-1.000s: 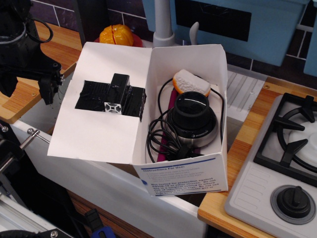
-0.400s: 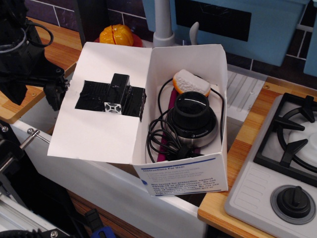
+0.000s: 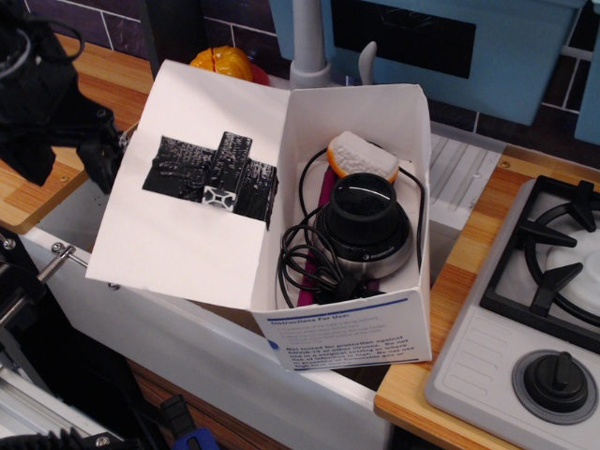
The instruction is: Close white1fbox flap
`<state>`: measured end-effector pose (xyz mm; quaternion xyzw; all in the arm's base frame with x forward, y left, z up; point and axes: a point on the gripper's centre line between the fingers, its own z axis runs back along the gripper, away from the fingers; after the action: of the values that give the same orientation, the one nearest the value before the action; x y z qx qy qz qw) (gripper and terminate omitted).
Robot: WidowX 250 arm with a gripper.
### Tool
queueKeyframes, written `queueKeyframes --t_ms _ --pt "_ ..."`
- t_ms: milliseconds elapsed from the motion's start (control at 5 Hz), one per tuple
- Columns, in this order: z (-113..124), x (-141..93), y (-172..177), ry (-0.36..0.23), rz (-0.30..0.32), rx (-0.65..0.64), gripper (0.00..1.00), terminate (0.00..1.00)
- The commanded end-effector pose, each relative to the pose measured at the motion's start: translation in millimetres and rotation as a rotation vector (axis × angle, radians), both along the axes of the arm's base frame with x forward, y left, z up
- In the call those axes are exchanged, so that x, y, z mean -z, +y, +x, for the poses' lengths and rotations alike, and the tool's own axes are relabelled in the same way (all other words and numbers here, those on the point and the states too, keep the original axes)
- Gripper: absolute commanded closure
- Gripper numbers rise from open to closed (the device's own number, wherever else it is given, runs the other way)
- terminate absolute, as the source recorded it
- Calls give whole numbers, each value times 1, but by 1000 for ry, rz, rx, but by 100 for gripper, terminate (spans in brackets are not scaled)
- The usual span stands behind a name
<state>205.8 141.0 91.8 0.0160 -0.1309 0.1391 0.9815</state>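
Observation:
The white1fbox [image 3: 347, 333] stands open over the sink, its front panel printed with blue text. Inside lie a black round device [image 3: 364, 225], a coiled black cable [image 3: 298, 267] and an orange and white piece [image 3: 361, 155]. The flap [image 3: 178, 239] hangs off the box's left side, raised at an angle, with the black tape patch and small block [image 3: 214, 176] facing up. My black gripper [image 3: 67, 161] is at the flap's left edge, jaws apart. Its right finger [image 3: 101, 161] touches the edge of the flap.
A yellow-orange toy fruit [image 3: 220, 64] sits behind the flap. A grey faucet post [image 3: 307, 42] rises behind the box. A stove with a burner and knob [image 3: 553, 375] is at the right. A wooden counter [image 3: 103, 84] runs along the left, and the sink's white front [image 3: 216, 356] is below.
My gripper has moved right against the flap's left edge. The flap has swung upward from a lower tilt to a steeper tilt, now partly covering the toy fruit.

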Motion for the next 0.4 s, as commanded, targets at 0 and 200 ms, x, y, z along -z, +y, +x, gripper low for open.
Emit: queueKeyframes --t_ms 0,200 --pt "21 -50 -13 -4 98 42 0 0" --pt "28 -67 -25 25 134 46 0 0"
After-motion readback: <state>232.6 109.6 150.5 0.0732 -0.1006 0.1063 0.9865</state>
